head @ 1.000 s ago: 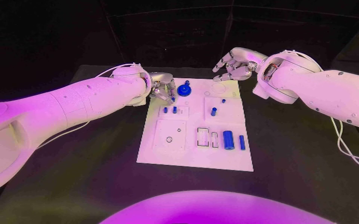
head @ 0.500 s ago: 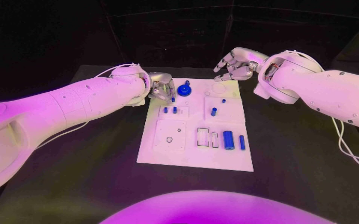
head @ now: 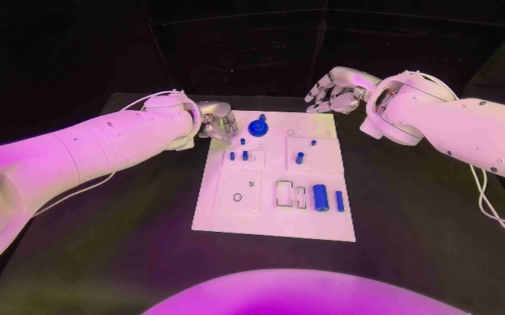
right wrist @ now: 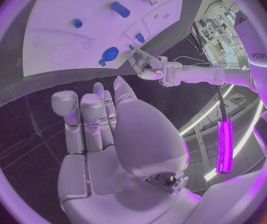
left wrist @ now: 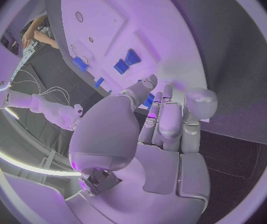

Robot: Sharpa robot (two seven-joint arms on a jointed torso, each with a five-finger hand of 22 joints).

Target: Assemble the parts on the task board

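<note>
Left hand (head: 217,122) sits at the task board's (head: 268,216) far-left corner, fingers apart, nothing in them; right hand (head: 335,92) hangs off the far-right corner, fingers loosely curled and spread, also holding nothing; blue knob part (head: 259,127) stands on the board just beside the left hand; two blue cylinders (head: 321,197) lie near the right edge.

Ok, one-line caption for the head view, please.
Both hands, left and right, hover empty at the far end of the task board holding blue parts.
</note>
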